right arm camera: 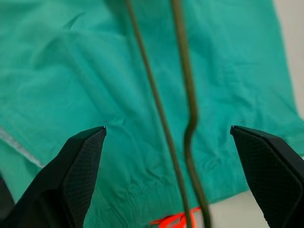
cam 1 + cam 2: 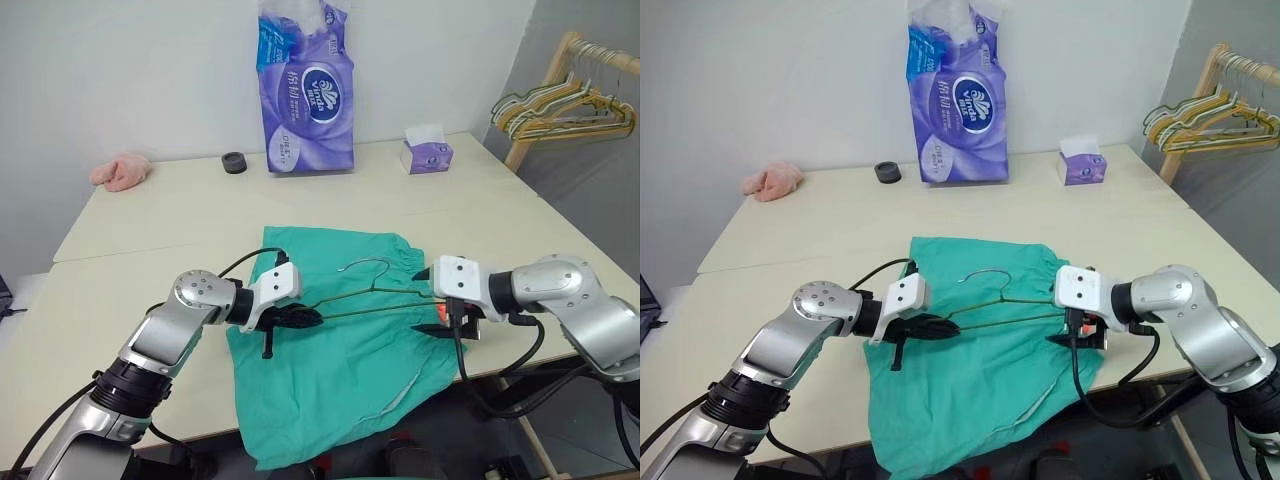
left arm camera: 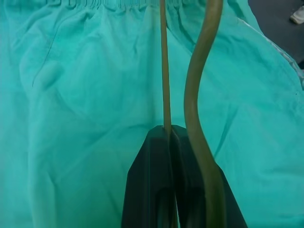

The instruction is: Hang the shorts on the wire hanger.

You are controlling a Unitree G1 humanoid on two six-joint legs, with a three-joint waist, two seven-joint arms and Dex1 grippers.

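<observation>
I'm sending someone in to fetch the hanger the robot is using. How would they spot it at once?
On the pale table, find the teal shorts spread at the near edge. Over them the left hand grips a thin olive wire hanger. It is single, unlike the bunch of hangers on the wooden rack.

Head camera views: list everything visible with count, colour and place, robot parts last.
shorts: one, teal-green, near table edge, partly overhanging
wire hanger: one, olive-green, over the shorts
tissue pack: one, purple, table's back edge
tissue box: one, purple, back right
cloth lump: one, pink, back left
round object: one, black, beside the pack
hangers: a bunch, green, yellow, white, on rack, right
table: one, cream
left gripper: shut on hanger
right gripper: open, astride hanger
</observation>
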